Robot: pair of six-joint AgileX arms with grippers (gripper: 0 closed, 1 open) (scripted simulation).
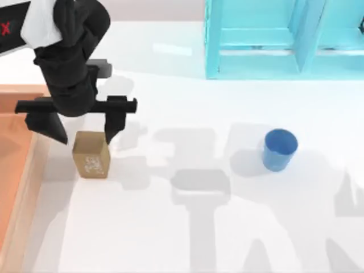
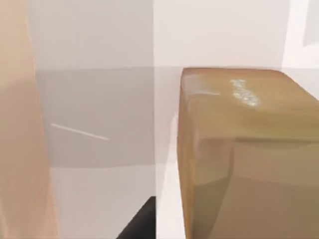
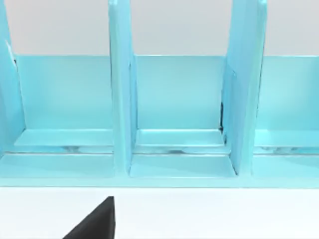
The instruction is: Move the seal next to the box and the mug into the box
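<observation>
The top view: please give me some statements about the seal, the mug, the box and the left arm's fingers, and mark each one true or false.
1. The seal stands on the table beside the box. True.
2. The mug lies inside the box. False: it stands on the table, toward the right.
3. The left gripper has its fingers closed on the seal. False: the fingers are spread open around and above it.
4. A cyan shelf unit stands at the far edge. True.
</observation>
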